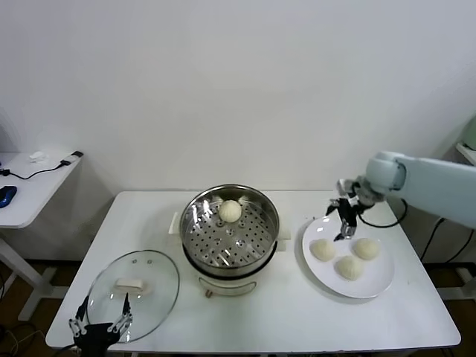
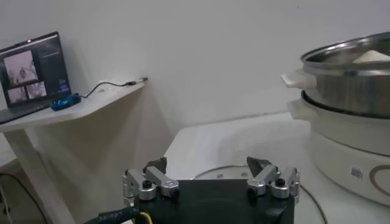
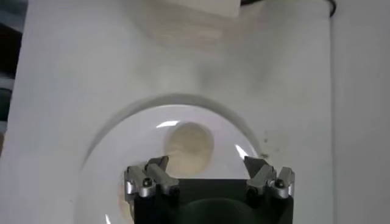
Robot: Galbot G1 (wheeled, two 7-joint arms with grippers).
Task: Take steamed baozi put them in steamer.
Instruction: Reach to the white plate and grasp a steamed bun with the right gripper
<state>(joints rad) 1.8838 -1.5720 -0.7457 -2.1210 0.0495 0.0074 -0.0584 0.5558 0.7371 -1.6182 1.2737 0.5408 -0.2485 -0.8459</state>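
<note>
A white counter (image 1: 297,320) carries a round steel steamer (image 1: 230,227) near its middle, a white plate (image 1: 375,286) to the robot's right of it, and a glass lid (image 1: 134,286) lying flat to the robot's left, near the front edge. One bun (image 1: 230,211) sits on the perforated tray inside the steamer, toward the back of the pot. Three more buns lie on the plate: one (image 1: 322,250) on the side nearest the steamer, one (image 1: 365,248) toward the back right, and one (image 1: 348,268) in front of those two. They sit close together but whether they touch cannot be told.

The right pincer (image 1: 344,220) hangs above the back left part of the plate, just above and behind the bun nearest the steamer. Its fingers are spread wide and hold nothing. In the right wrist view the right pincer (image 3: 209,176) looks straight down at the plate (image 3: 122,158), with a bun (image 3: 189,145) lying between the spread fingers and below them, untouched.

The left pincer (image 1: 100,327) waits low at the front left corner of the counter, by the near rim of the glass lid, its fingers also wide apart and empty. From the left wrist view the left pincer (image 2: 210,178) faces the back wall, with the steamer (image 2: 350,115) off at the right edge.

A small side table (image 1: 30,186) with cables stands off to the robot's left.
</note>
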